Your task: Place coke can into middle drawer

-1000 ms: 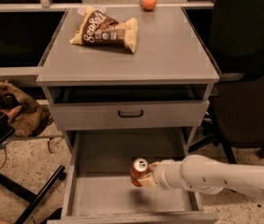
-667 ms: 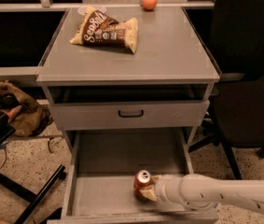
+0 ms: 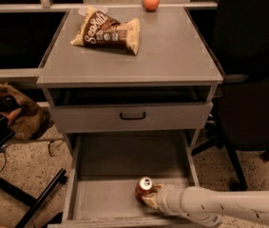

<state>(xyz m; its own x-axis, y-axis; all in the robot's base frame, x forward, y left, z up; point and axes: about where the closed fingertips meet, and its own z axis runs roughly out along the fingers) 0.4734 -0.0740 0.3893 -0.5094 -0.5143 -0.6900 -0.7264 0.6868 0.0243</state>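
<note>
At front of the middle drawer (image 3: 106, 161), right of ctr: coke can (image 3: 143, 188) sits inside the drawer, silver top up and tilted a little toward camera. Can base is low over the drawer floor; contact w/ floor not determinable.

Gripper (image 3: 148, 198): inside the drawer, at the can's lower right side. Tan finger (image 3: 150, 202) is pressed against the can body, so the pincer is closed on the can. Second finger is hidden behind the can.

Arm (image 3: 219, 205): white, enters from the right edge, crosses the drawer's right front corner and runs approx. level to the gripper.

Drawer condition: pulled fully out, grey, low side walls, floor bare apart from the can.

Upper drawer front (image 3: 100, 118): shut, black bar handle (image 3: 132, 115) at ctr.

Cabinet top (image 3: 172, 51): chip bag (image 3: 106, 31) lying flat, rear left. Orange fruit (image 3: 151, 2) at the rear edge, right of the bag and well apart from it.

Surroundings: dark office chair (image 3: 253, 113) to the right of the cabinet. Brown bundle (image 3: 22, 113) on the speckled floor (image 3: 24, 170), left side.
</note>
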